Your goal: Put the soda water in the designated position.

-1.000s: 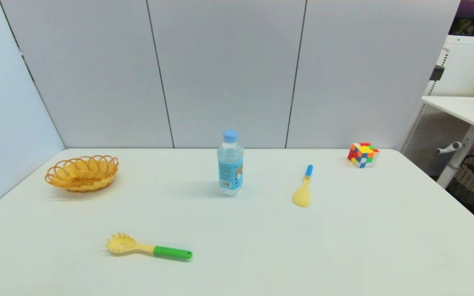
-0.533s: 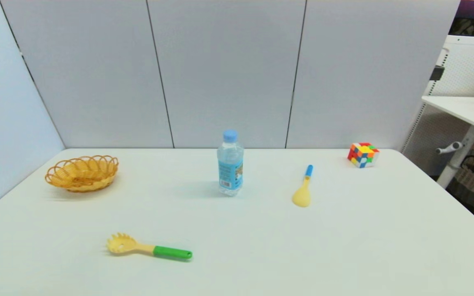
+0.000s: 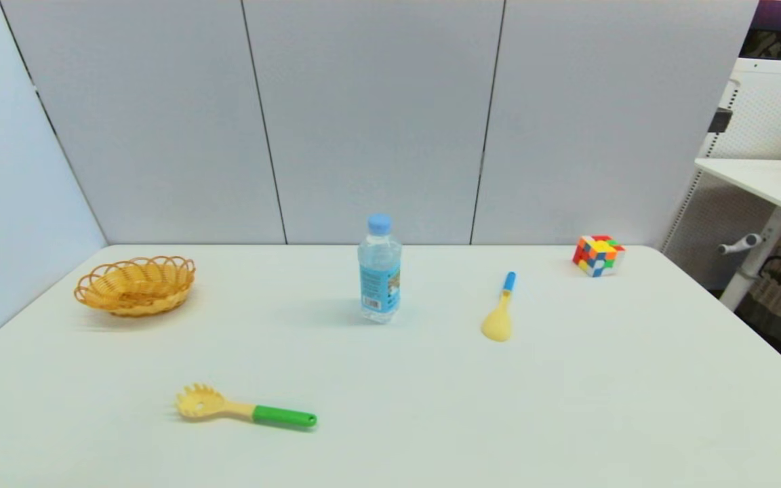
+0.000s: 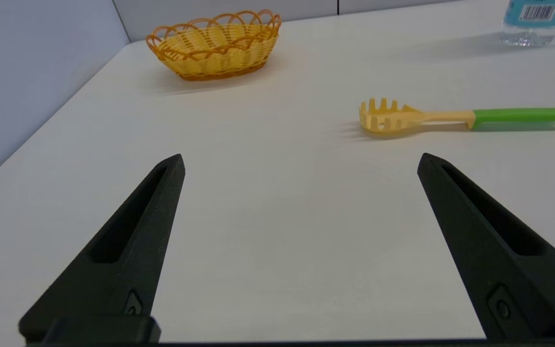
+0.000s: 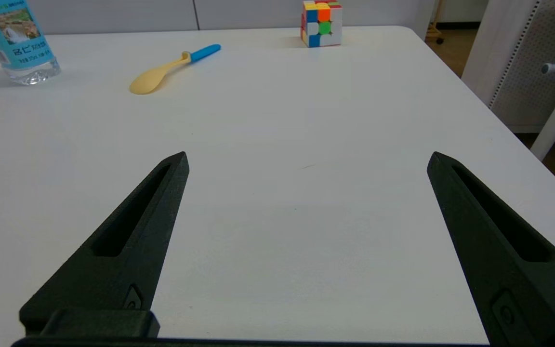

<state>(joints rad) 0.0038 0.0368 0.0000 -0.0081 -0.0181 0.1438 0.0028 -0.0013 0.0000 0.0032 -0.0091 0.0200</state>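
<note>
On table [image 3: 567,407], 1 soda water [image 3: 379,271], 1 basket [image 3: 135,285]

lab: grey partition panels [image 3: 370,122], pegboard [image 3: 770,115]

The left gripper [image 4: 300,161] has two long matte black fingers [image 4: 128,241], each a tapered wedge ending in a blunt point, with a long sunken slot down its face and a small round screw near the base. The right gripper [image 5: 307,161] looks identical, its fingers [image 5: 494,241] black too

Orange basket [image 3: 134,285], multicoloured cube [image 3: 598,255] (chequered faces).
</note>
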